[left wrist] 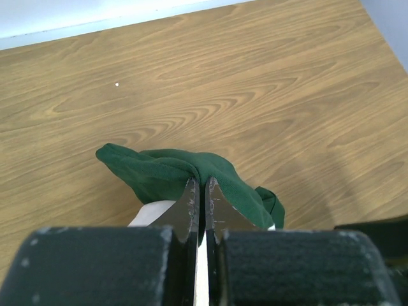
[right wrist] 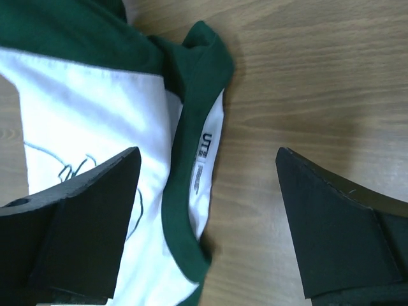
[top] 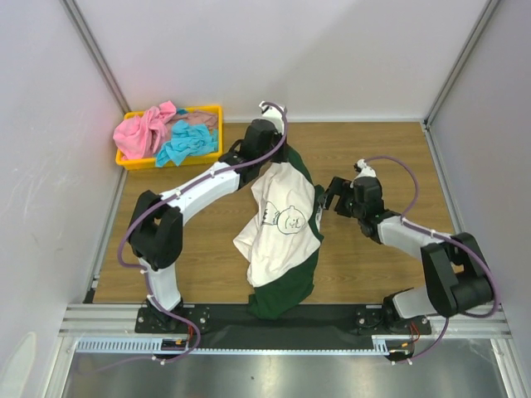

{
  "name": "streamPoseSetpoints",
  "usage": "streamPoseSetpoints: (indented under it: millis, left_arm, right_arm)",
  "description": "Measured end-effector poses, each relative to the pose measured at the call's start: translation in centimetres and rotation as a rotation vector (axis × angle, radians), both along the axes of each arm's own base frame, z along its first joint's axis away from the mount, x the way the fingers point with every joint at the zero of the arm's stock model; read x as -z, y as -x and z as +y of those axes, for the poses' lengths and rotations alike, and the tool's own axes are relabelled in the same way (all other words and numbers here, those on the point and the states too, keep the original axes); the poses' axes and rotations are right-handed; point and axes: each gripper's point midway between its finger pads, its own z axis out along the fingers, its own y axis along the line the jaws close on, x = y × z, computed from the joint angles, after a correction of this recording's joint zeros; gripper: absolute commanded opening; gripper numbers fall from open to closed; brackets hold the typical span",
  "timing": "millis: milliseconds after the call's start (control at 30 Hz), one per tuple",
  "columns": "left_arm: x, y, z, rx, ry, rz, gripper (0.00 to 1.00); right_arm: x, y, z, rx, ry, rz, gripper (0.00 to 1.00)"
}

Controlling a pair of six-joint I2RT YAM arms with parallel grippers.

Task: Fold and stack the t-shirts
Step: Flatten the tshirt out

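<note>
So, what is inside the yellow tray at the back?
A pink shirt and a turquoise shirt lie heaped in the yellow tray. Its floor, and anything beneath them, is covered.

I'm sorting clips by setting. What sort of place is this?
Probably a robotics lab test cell: white panel walls enclose a wooden tabletop, two black-and-white robot arms are bolted to a metal rail, and a yellow plastic tray holds pink shirts and turquoise shirts.
</note>
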Motion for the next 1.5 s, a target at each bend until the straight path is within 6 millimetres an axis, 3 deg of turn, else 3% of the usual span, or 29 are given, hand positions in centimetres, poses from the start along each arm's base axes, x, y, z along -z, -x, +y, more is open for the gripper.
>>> streamPoseSetpoints:
  millis: [200, 467, 833, 1133, 1167, 1267, 1300, 1500]
  left_arm:
    - [1.3, 0.4, 0.3, 0.022, -0.039, 0.006, 0.00]
    - [1.6, 0.4, 0.5, 0.030, -0.066, -0.003, 0.00]
    - [1.5, 0.1, 1.7, -0.019, -0.108, -0.023, 0.00]
    - [2.8, 0.3, 2.7, -0.038, -0.133, 0.003, 0.00]
    - [2.8, 0.2, 2.8, -0.041, -0.133, 0.004, 0.00]
    - [2.8, 0.0, 3.2, -0.050, -0.134, 0.005, 0.00]
    - [2.8, -0.1, 3.4, -0.053, -0.135, 0.006, 0.00]
    - [2.6, -0.2, 4.7, -0.074, -0.159, 0.010, 0.00]
  right_arm:
    - [1.7, -2.3, 0.6, 0.042, -0.004, 0.009, 0.75]
    - [1.8, -4.7, 1.2, 0.064, -0.024, -0.027, 0.63]
    - [3.3, -6.1, 2.0, 0.065, -0.023, -0.008, 0.55]
    - [4.0, -7.0, 2.4, 0.059, -0.020, 0.003, 0.43]
    - [4.0, -7.0, 2.4, 0.059, -0.020, 0.005, 0.39]
    - [4.2, -7.0, 2.4, 0.055, -0.011, 0.009, 0.06]
    - [4.2, -7.0, 2.4, 0.053, -0.005, 0.012, 0.02]
    - [2.6, -6.9, 2.1, 0.051, 0.021, 0.024, 0.00]
